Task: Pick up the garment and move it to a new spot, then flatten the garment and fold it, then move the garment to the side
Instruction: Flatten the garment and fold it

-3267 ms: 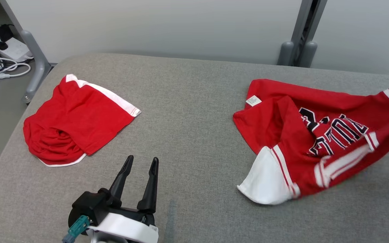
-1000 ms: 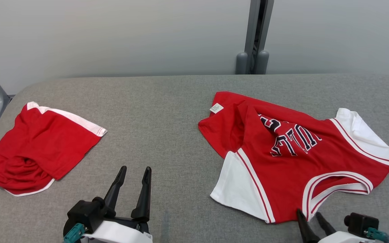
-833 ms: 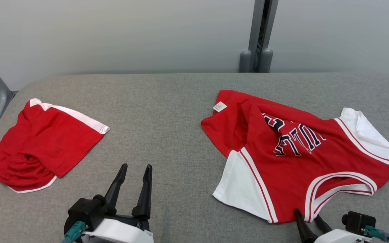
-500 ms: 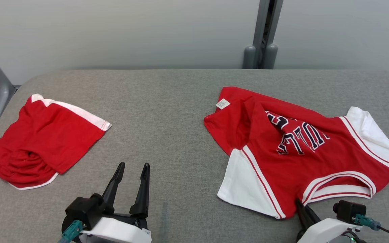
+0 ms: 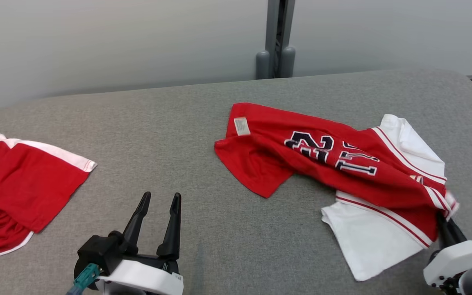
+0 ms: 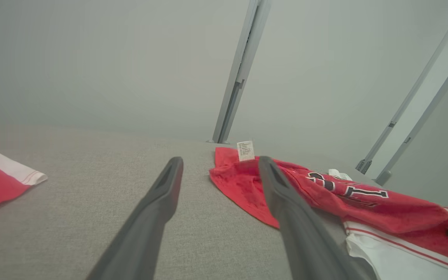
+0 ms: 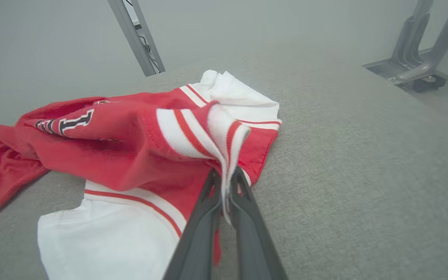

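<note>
My right gripper (image 7: 224,177) is clenched on the striped trim of the red jersey (image 5: 342,164), which lies crumpled at centre-right of the head frame. My left gripper (image 5: 160,198) sits spread and empty, lower left.

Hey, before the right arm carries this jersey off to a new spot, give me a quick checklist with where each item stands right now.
1. Right gripper shut on the jersey: ok, its striped trim is pinched between the fingers.
2. Left gripper open and empty: ok, it hovers above the table, apart from both garments.
3. Jersey lying flat: not ok, it is bunched and folded over itself.
4. Bare table for a new spot: ok, open grey surface lies between the jersey and the red shorts.
5. Only one layer in the grip: cannot tell, the trim is crumpled at the fingertips.
</note>
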Robot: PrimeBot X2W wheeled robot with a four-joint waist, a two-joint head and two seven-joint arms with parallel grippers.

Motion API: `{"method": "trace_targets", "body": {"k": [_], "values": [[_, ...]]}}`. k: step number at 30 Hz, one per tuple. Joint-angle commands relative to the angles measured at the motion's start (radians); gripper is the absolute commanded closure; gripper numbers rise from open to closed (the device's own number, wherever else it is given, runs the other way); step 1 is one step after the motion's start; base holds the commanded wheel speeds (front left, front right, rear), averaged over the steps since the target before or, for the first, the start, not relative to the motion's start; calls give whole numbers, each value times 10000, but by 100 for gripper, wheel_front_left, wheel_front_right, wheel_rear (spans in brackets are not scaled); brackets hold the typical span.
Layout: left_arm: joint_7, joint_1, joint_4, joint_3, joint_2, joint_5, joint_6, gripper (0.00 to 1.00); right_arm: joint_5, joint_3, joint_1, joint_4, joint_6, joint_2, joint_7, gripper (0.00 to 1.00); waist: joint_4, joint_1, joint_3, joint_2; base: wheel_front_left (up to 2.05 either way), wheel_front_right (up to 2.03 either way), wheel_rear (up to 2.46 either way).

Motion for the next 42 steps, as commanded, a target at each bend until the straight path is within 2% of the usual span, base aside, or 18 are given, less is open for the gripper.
{"method": "trace_targets", "body": {"k": [1,5,10,11,12,15,19,22,26,33,42], "values": [[-29,-170,-19,25,40,-8,36,0,-57,-82,105,-95,-3,-23,73,100,-77,0,17,0,0,0,0],[-29,-214,-1,-27,40,-53,47,0,-558,-743,488,-958,-5,139,752,100,-158,0,42,0,0,0,0],[-29,-265,18,-107,41,-72,24,0,-1285,-1261,747,-1372,-5,405,1195,100,-171,0,66,0,0,0,0],[-29,-280,24,-119,40,-68,16,0,-1384,-1270,740,-1436,-3,451,1161,20,-162,0,72,0,0,0,0],[-29,-296,36,-128,41,-62,6,0,-1317,-1258,726,-1432,-3,510,1257,0,-154,0,74,0,0,0,0],[-29,-319,66,-102,41,-36,-26,0,-1053,-742,634,-1719,-3,592,1230,0,-153,0,53,0,0,0,0],[-28,-306,73,-99,41,-22,-32,0,-114,664,528,-2509,-3,613,998,0,-192,0,29,0,0,0,0],[-29,-331,66,-109,40,-4,-38,0,450,1553,486,-3251,-3,589,608,0,-241,0,24,0,0,0,0],[-29,-363,31,-137,40,14,-72,0,480,2457,393,-3990,-3,597,-191,0,-242,0,51,0,0,0,0],[-28,-377,-54,-72,41,-2,-89,0,88,2976,493,-4177,-3,571,-1170,0,-183,0,181,0,0,0,0],[-29,-606,-102,154,40,54,-119,0,-244,3013,353,-3915,-3,599,-1530,0,-390,0,538,0,0,0,0]]}}
